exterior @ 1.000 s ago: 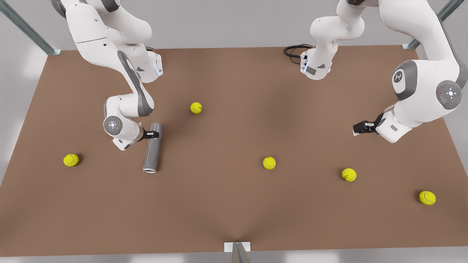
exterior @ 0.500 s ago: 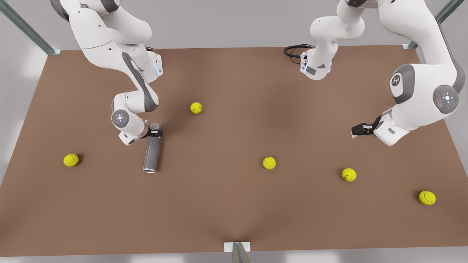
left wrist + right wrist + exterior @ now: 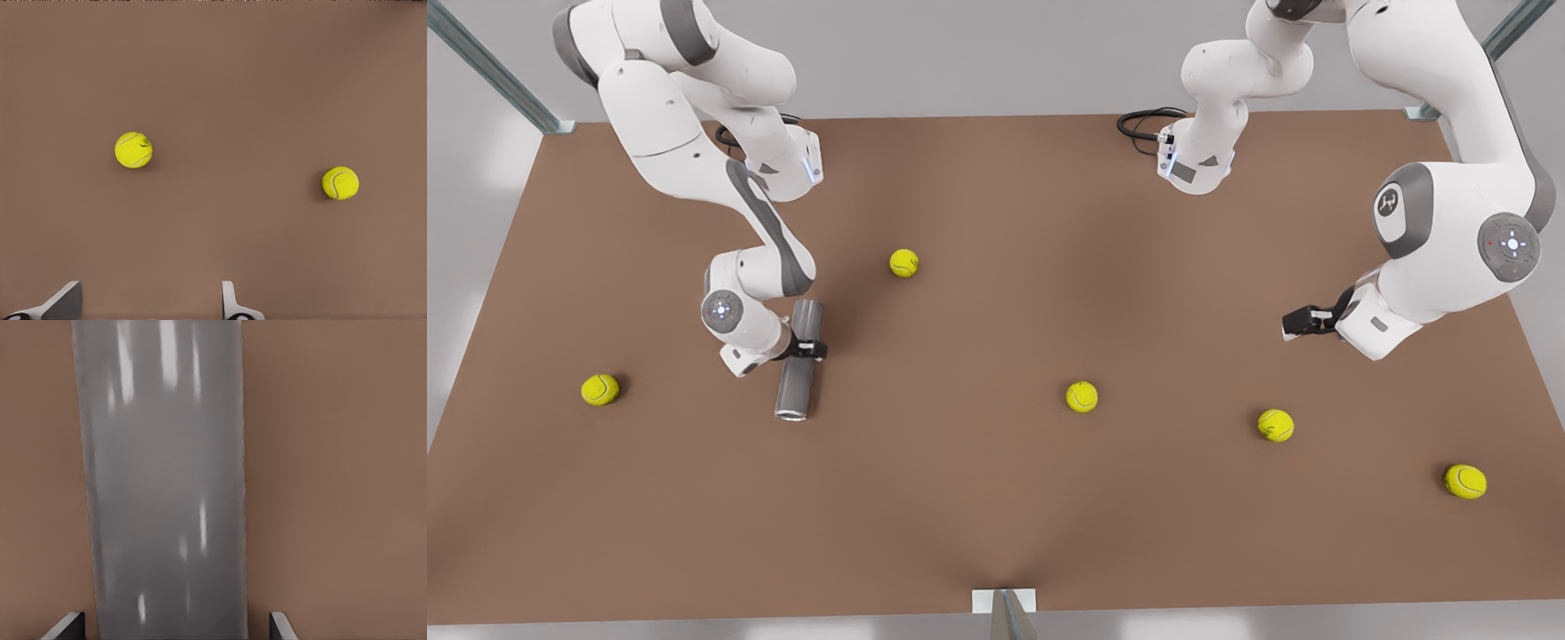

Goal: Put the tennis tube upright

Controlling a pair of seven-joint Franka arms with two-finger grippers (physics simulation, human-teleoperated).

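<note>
Tennis tube (image 3: pixel 799 360) flat on counter (image 3: pixel 996 533), right gripper (image 3: pixel 807 348) jaws apart, straddling mid-length. Left gripper (image 3: pixel 1303 321) idle, jaws apart. Risk: smooth tube rolls or slips during closing.

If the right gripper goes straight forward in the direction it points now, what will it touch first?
Most likely the tennis tube: it lies on the table directly ahead, between the open fingers of the right gripper. How much gap remains is unclear.
</note>
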